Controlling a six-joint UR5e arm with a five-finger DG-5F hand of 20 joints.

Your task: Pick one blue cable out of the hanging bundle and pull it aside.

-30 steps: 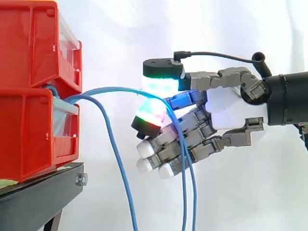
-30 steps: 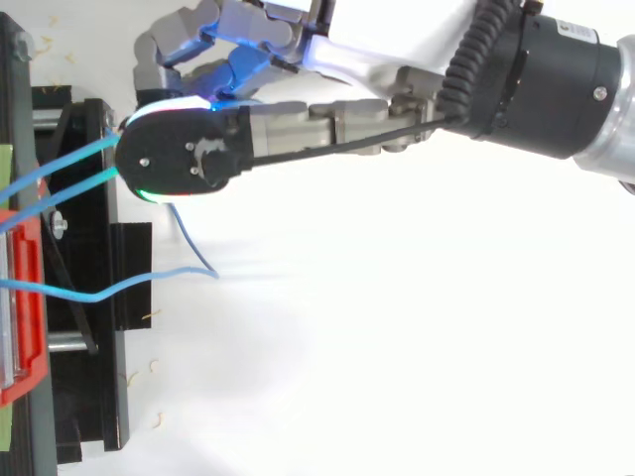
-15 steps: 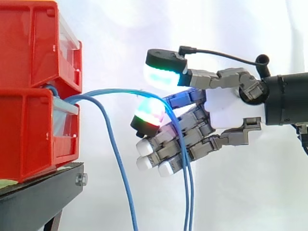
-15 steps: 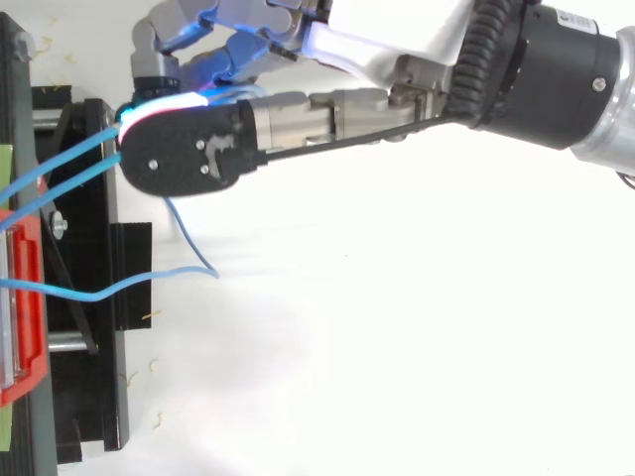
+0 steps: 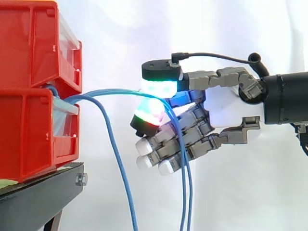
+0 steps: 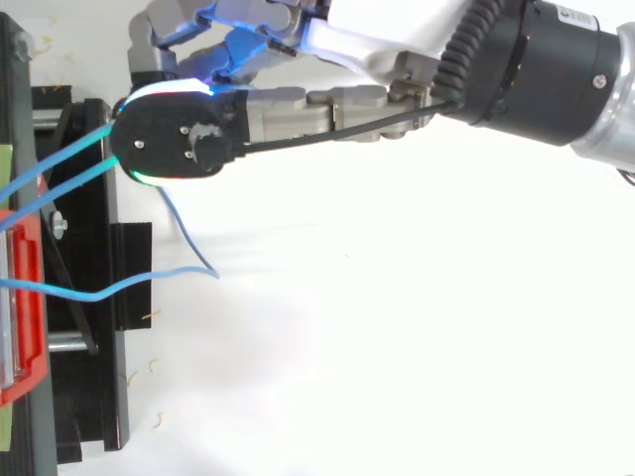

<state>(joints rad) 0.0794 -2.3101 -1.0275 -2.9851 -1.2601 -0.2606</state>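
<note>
Hand (image 5: 226,108): two glowing pads closed together, pinching a pair of thin blue cables (image 5: 115,90).
Pinched cables: arch from stacked red plastic bins (image 5: 29,120) to the hand, then hang down.
Third blue cable (image 5: 119,163): hangs free, nearer the bins.

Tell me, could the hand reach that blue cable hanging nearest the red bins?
Probably: only open air separates the hand from that cable, but it is now pinching two other cables.

It is a robotics lab: a white curtain (image 5: 240,192) hangs behind, red bins (image 5: 29,96) are stacked on a black stand (image 5: 38,197) at nine o'clock, and an industrial arm (image 5: 288,98) with a fingered hand (image 5: 226,108) is at three o'clock.
</note>
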